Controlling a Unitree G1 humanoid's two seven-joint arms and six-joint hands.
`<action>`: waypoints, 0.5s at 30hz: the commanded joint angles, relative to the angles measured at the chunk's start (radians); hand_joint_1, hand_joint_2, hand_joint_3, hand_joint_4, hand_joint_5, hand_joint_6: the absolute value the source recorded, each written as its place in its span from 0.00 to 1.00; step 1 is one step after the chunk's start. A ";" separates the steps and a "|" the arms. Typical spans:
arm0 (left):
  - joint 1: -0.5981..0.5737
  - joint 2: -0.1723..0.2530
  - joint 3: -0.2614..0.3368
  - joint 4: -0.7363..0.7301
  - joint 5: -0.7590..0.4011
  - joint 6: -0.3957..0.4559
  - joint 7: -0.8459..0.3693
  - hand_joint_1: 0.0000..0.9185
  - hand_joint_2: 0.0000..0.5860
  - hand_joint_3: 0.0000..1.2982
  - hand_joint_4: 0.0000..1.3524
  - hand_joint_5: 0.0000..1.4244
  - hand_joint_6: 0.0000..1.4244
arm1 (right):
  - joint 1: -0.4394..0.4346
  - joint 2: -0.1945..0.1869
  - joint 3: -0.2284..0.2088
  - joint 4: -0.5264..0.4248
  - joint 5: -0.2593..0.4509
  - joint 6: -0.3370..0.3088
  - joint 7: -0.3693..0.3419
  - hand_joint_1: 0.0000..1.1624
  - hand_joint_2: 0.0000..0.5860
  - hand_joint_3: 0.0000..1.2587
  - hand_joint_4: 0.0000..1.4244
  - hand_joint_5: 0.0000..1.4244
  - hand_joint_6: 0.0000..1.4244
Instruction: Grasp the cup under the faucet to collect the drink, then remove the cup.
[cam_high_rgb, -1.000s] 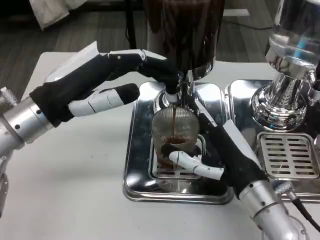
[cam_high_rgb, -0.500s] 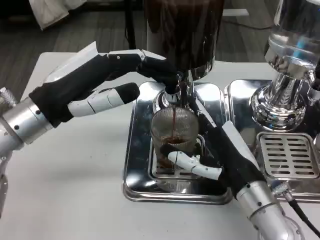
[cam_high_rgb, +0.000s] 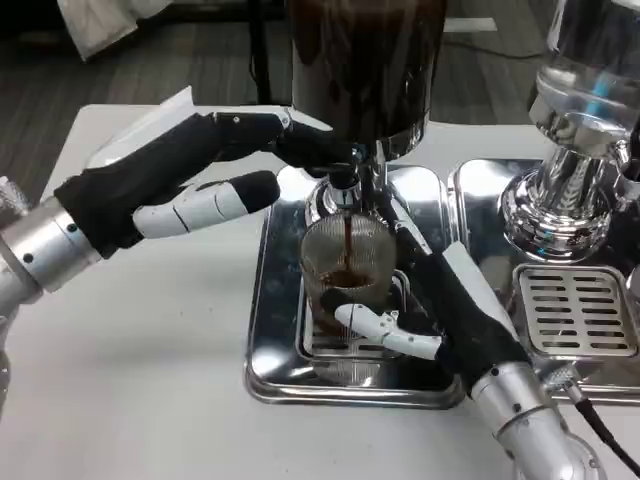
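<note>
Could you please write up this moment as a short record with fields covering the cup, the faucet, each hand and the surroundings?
cup: clear ribbed cup standing on the drip tray under the faucet, partly filled with dark drink
stream: dark liquid is pouring into the cup
right hand: right hand holds the cup from its right side
left hand: left hand reaches to the faucet, fingertips at its lever
dispenser: dark drink dispenser above the faucet
neighbour: second dispenser with its own tray, to the right
</note>
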 joint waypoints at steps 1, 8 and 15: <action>0.036 0.015 -0.008 -0.024 0.005 0.010 -0.038 0.00 0.20 0.32 0.30 0.29 0.25 | 0.011 0.012 0.002 -0.006 -0.004 0.004 -0.019 0.52 0.30 0.00 0.00 0.00 0.09; 0.044 0.017 -0.005 -0.035 0.005 0.020 -0.037 0.00 0.20 0.33 0.30 0.29 0.26 | 0.021 0.018 0.001 -0.011 0.000 -0.011 -0.026 0.52 0.31 0.00 0.00 0.00 0.10; 0.049 0.013 0.003 -0.037 0.001 0.022 -0.029 0.00 0.20 0.32 0.30 0.29 0.26 | 0.027 0.021 0.000 -0.019 -0.001 -0.011 -0.033 0.52 0.31 0.00 0.00 0.00 0.11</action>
